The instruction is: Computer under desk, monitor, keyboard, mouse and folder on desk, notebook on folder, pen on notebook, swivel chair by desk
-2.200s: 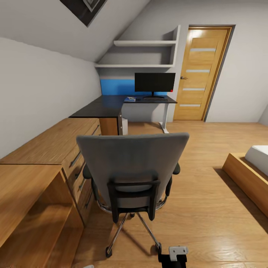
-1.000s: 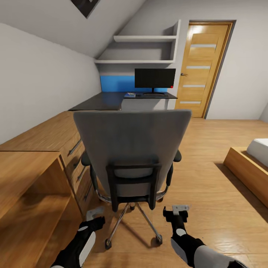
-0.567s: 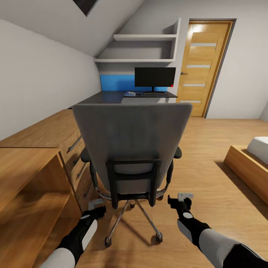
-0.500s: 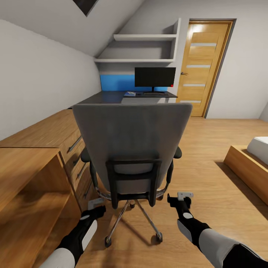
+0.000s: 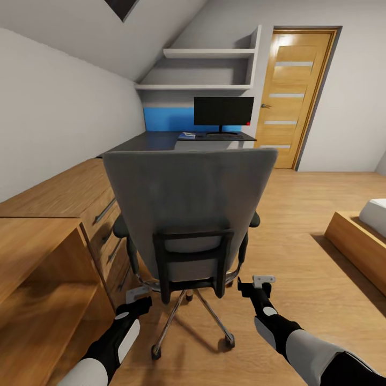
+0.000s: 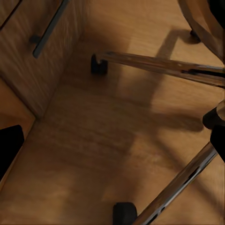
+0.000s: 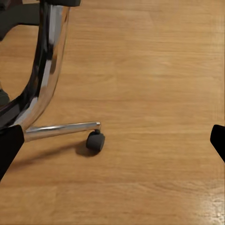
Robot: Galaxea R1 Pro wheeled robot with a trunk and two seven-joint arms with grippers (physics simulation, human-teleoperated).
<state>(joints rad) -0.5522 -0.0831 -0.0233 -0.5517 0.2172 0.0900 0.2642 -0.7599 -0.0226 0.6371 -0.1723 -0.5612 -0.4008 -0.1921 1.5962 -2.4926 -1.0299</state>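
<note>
Chair (image 5: 187, 214) sits dead ahead, backrest facing the robot, between the left gripper (image 5: 138, 298) and right gripper (image 5: 260, 284), both low by its base. Both look spread. Desk (image 5: 161, 142) lies straight beyond, so pushing forward looks natural. Folder's visible above the backrest.

Matt grey cloth swivel chair (image 5: 187, 198), glossy chrome legs (image 6: 159, 63), smooth wood floor (image 7: 150, 61).

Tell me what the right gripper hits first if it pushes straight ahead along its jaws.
Probably the wooden floor: the right gripper points down at bare boards, with the swivel chair caster and chrome leg off to one side. Depth is uncertain.
</note>
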